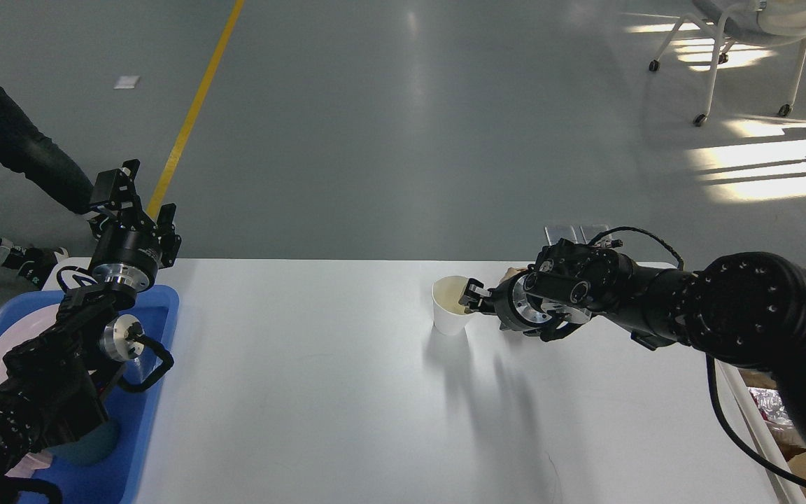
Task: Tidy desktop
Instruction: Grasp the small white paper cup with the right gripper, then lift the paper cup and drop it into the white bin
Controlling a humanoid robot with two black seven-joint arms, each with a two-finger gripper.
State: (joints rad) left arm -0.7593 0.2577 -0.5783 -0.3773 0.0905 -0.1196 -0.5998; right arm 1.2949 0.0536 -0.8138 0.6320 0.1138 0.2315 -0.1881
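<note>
Broadly, the smooth white desktop (347, 392) bears a cup (450, 313) pinched by the right tool (471, 299).

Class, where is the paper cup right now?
In the head view, the cup stands right of centre near the desktop's far edge, with the right claw at its rim.

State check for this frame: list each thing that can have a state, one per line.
paper cup: upright on the desktop, mouth open, right rim pinched
right gripper: shut on the cup's rim
left gripper: open, empty, raised above the blue tray
crumpled paper: almost wholly hidden behind the right arm
</note>
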